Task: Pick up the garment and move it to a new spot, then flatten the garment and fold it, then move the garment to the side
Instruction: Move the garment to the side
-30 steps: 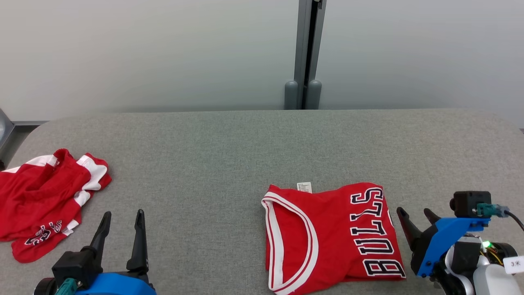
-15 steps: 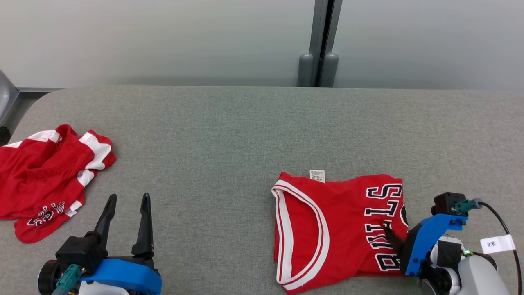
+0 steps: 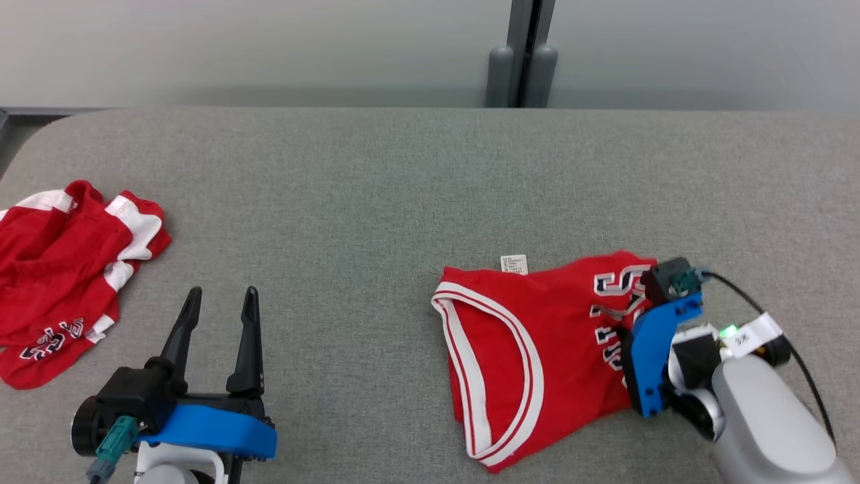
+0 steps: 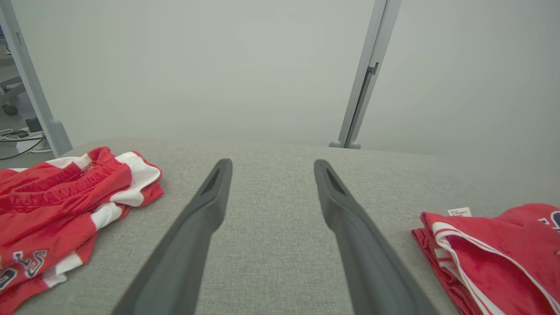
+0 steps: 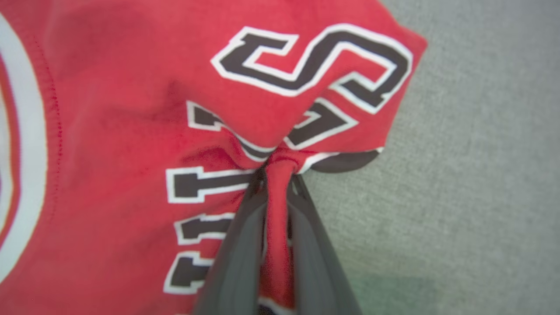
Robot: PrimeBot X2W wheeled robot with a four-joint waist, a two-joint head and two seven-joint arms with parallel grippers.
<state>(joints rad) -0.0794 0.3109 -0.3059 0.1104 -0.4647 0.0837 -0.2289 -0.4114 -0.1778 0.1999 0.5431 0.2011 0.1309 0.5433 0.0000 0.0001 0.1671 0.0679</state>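
The garment (image 3: 531,349), a red jersey, lies at the lower right of your head view on the grey bench (image 3: 349,195). Your right gripper (image 5: 277,176) has its jaws pinching a fold of it by the lettering; the left gripper (image 3: 223,292) shows lower left, jaws spread.

A grey, felt-like surface (image 3: 376,175) spread across the scene, its far left corner rounded. Behind it stood a pale, plain wall (image 3: 235,47) of smooth panels, evenly and softly lit. A grey upright post (image 3: 523,27) divided the panels, with two rounded feet (image 3: 497,84) at its base. In the left wrist view a second post (image 4: 30,83) leaned at the left edge, with cables (image 4: 17,144) lying on the floor beyond it.
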